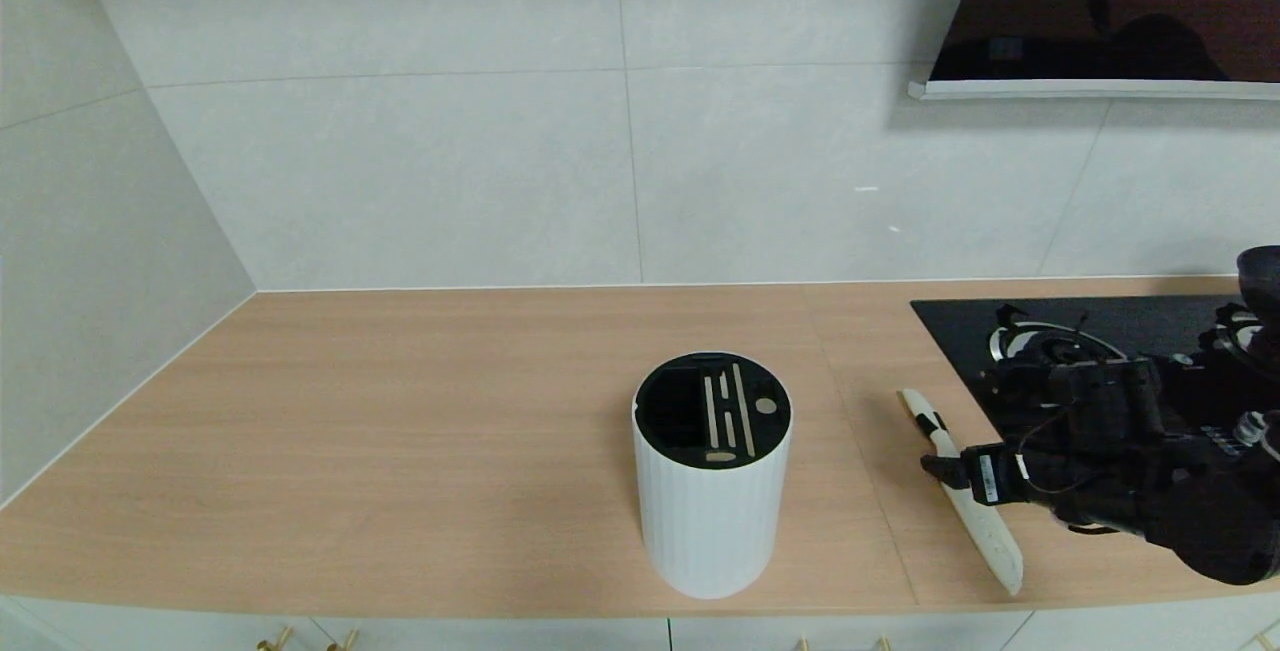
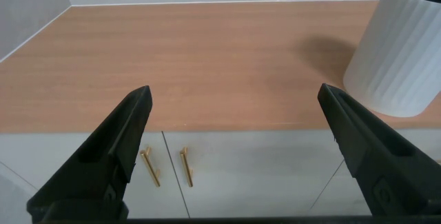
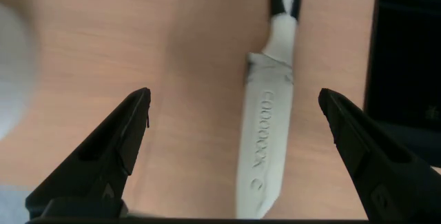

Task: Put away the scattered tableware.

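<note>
Head camera first: we see the white-bladed knife with a black-banded white handle point(image 1: 965, 491) lying flat on the pale wooden countertop point(image 1: 400, 431), between the white ribbed cylindrical holder point(image 1: 712, 476) and the black hob point(image 1: 960, 321), under the right gripper point(image 1: 985, 476); grey tiles stand behind. From the left wrist, the left gripper point(image 2: 234, 155) hangs spread wide by the counter's front edge. From the right wrist, open jaws flank the blade; we judge an off-centre pinch could make it skid or pivot.

Wooden countertop point(image 1: 400, 431) runs L–R, meeting grey tiled wall point(image 1: 450, 161) at rear and at left corner. Black cooktop point(image 1: 955, 326) set into counter, right side, w/ burner ring point(image 1: 1020, 339). Dark range hood point(image 1: 1110, 11) above it, upper right. Pale cabinet fronts point(image 2: 241, 176) below counter edge, w/ gold handles point(image 2: 186, 167).
</note>
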### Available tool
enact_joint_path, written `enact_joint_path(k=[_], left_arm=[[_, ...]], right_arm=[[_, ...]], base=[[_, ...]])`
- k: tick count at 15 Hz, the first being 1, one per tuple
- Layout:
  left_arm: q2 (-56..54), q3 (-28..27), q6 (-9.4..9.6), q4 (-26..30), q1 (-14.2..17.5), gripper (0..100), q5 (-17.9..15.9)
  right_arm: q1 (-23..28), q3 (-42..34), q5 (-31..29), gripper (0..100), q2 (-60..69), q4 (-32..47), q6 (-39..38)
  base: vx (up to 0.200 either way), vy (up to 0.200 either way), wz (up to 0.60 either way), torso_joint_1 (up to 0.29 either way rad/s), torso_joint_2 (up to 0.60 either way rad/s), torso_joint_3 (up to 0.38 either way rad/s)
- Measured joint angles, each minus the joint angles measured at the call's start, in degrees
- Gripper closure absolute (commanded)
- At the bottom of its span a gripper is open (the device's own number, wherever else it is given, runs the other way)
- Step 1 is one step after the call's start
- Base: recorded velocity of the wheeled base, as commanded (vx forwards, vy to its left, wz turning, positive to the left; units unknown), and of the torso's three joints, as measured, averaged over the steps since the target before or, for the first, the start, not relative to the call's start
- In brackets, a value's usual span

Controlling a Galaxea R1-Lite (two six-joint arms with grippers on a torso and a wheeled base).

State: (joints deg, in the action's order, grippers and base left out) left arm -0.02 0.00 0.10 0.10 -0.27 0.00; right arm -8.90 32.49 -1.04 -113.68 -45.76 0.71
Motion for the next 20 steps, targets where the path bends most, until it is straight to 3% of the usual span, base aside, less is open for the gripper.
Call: enact_joint_path(k=[10, 20], left_arm=[[0.0, 0.0, 0.00, 0.0, 0.0, 0, 0.0], [0.0, 0.0, 0.00, 0.0, 0.0, 0, 0.0]], right_arm=[[1.5, 1.5, -4.4, 0, -12.3, -11.5, -0.4], [2.0, 3.2, -5.8, 0, -16.4, -12.6, -0.4]], base=[[0.000, 0.000, 0.00, 0.000, 0.00, 0.000], [0.000, 0.000, 0.00, 0.000, 0.00, 0.000]])
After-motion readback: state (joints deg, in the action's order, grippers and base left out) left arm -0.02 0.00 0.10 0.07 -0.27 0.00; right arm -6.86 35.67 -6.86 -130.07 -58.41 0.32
